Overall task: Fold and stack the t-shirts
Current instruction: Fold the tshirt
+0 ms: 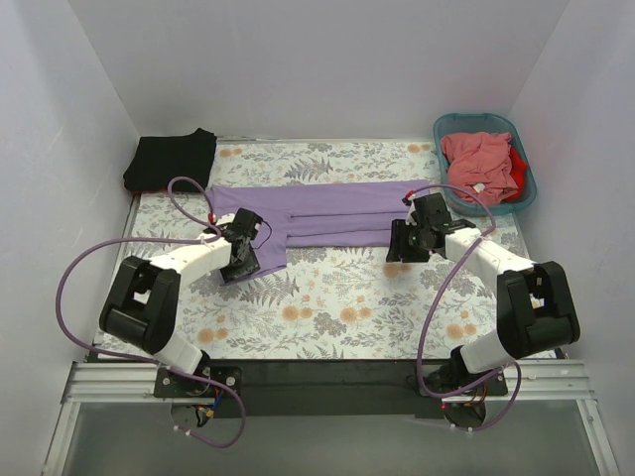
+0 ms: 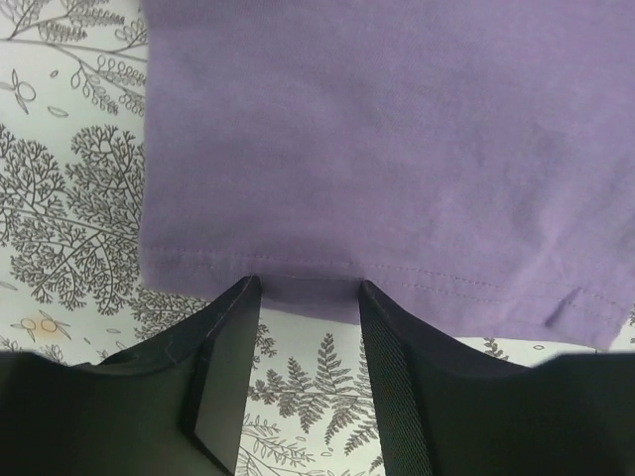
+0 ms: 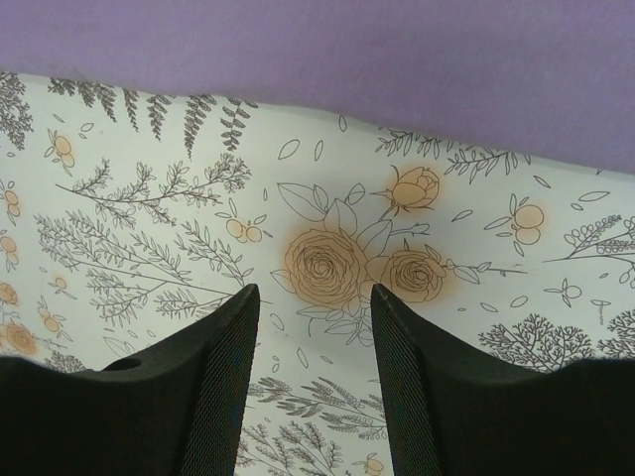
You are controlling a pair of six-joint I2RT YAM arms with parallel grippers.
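My left arm comes in from the near left, wrist bent down. My left gripper [image 2: 303, 288] is at the left end of the purple shirt [image 1: 337, 210], which lies as a long folded band across the flowered tablecloth [image 1: 327, 307]. Those jaws stand partly open. The stitched hem runs straight across at the tips and I have no grip on it.

My right arm mirrors this at the shirt's right end. My right gripper [image 3: 315, 293] is also partly open, with only printed roses between the fingers and the shirt's near edge a little ahead.

Nearer than the shirt, bare cloth stretches between my arms. Past its left end sits a folded black shirt [image 1: 171, 159]. Past its right end, a teal basket [image 1: 527, 194] holds pink and red shirts [image 1: 479, 164].
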